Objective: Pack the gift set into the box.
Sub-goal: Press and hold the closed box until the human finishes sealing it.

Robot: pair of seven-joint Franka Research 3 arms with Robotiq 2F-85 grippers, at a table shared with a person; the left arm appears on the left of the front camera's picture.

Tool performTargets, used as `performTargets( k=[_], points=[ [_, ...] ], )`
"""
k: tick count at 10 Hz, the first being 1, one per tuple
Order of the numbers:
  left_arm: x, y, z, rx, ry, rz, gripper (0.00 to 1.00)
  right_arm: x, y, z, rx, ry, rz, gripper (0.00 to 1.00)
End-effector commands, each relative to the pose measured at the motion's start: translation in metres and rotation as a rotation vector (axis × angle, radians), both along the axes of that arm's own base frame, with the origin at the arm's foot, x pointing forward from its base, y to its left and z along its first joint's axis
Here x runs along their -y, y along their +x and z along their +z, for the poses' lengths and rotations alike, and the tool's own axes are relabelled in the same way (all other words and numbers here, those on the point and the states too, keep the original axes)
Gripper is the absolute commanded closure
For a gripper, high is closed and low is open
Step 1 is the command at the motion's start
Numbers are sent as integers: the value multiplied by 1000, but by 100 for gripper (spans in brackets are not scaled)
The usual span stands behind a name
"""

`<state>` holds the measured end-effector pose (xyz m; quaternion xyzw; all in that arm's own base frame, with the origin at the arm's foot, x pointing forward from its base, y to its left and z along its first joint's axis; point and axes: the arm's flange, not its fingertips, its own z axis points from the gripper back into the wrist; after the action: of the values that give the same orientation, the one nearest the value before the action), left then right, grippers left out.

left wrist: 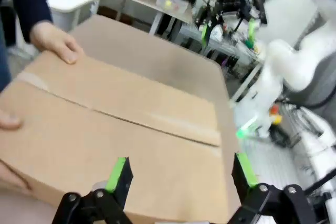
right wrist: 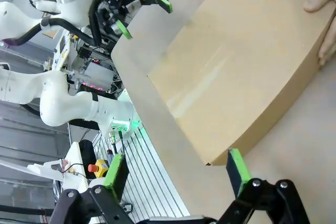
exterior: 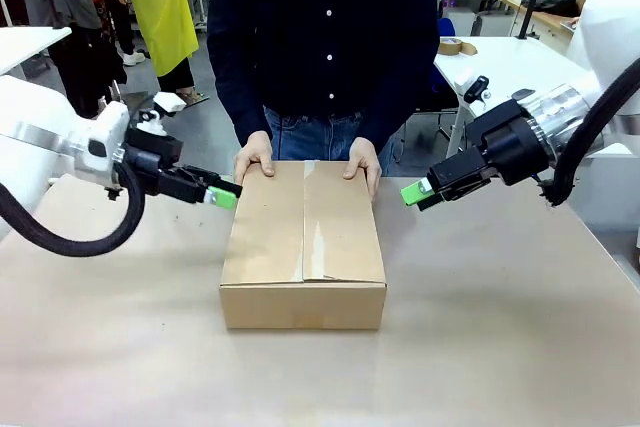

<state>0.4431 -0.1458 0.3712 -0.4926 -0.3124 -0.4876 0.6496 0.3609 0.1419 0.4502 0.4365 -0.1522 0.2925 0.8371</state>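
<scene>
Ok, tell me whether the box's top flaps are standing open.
No, the top flaps of the box lie flat and meet along a middle seam.

Bare table (exterior: pixel 500 347) flanks the closed box (exterior: pixel 303 237); the person's hands (exterior: pixel 256 159) block its far edge.

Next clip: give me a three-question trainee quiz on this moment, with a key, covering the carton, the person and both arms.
1. True or false: the box has its top flaps closed.
2. The person's hands rest on the box at: A) the edge nearest the robot, B) the far edge, nearest the person, C) nowhere; they are off it.
3. Are the left end effector and the right end effector open or shut, and does either hold anything?
Key: 1 true. 2 B. 3 both open, holding nothing, one at each side of the box.
</scene>
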Motion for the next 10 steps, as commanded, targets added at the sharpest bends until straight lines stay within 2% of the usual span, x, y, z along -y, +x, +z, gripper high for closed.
performTargets(
  k=[1,2,4,5,6,7,8,9,10],
  points=[
    [17,-6,-12,245,-70,3,0,-13,31,0,19,21,-11,0],
    [24,-6,-12,291,-105,16,0,-28,45,-12,134,16,29,0],
    [36,4,-12,280,-166,58,0,-71,62,-36,528,-4,124,0],
    [36,9,-18,290,-161,66,0,-81,59,-41,668,42,184,0],
    [35,14,-22,231,-181,62,0,-80,46,-37,681,75,208,0],
    [33,20,-17,101,-174,92,0,-67,54,-22,440,-60,135,0],
    [34,7,-16,256,-143,56,0,-67,54,-22,440,-60,135,0],
    [34,7,-16,256,-143,56,0,-81,53,-25,568,-37,173,0],
    [34,12,-25,192,-148,67,0,-78,81,-48,771,200,309,0]
  ],
)
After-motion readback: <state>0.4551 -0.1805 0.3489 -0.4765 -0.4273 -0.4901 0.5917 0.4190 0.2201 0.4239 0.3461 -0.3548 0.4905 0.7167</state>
